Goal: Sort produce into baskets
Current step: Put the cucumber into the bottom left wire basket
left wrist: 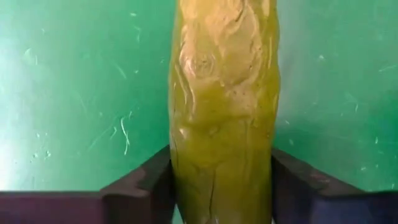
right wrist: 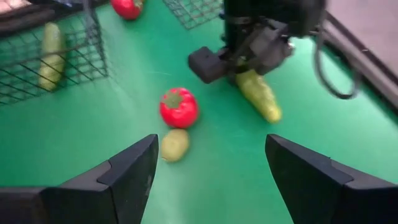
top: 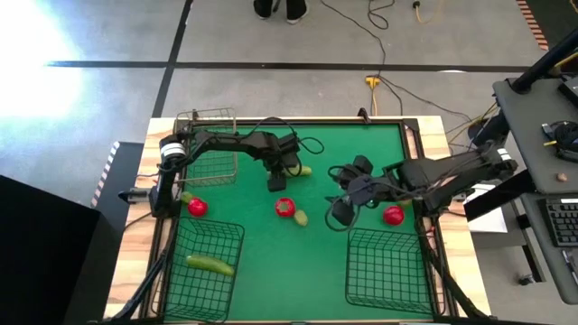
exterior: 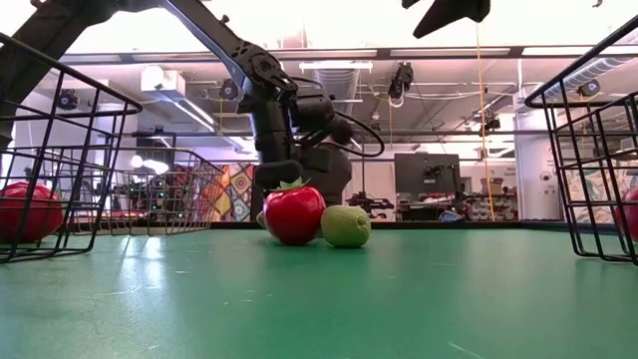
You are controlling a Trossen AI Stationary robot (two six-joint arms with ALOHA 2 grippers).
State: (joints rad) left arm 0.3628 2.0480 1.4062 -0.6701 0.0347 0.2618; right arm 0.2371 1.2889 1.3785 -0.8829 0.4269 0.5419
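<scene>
Cucumber (left wrist: 224, 106) fills the left wrist view, its length running straight out between the left gripper's (top: 283, 171) two fingers (left wrist: 140, 186), which press its sides against the green mat (left wrist: 68, 81); that lengthwise hold looks chosen so the long piece hangs balanced once raised. In the right wrist view the same cucumber pokes out from under the left gripper, resting on the mat. Just short of that gripper, toward the table's middle, sit a red tomato (top: 285, 207) and a small pale fruit (top: 301, 218), touching or nearly so, seemingly waiting their turn. To the right of them hangs the right gripper (top: 343, 209), fingers spread wide and holding nothing, aimed at that pair, which suggests the tomato or fruit is its coming pick. Beyond it, on its outer side, a second tomato (top: 393, 215) lies on the mat just above the right basket (top: 384, 266), not in it as far as I can tell. On the other side, well clear of the left gripper, the near left basket (top: 208, 262) already holds one cucumber (top: 209, 264), so I judge it the likely home for the one now gripped. Near the left arm's base a third tomato (top: 197, 207) rests beside another pale fruit (top: 186, 196), and past them stands the narrow far basket (top: 209, 144).
</scene>
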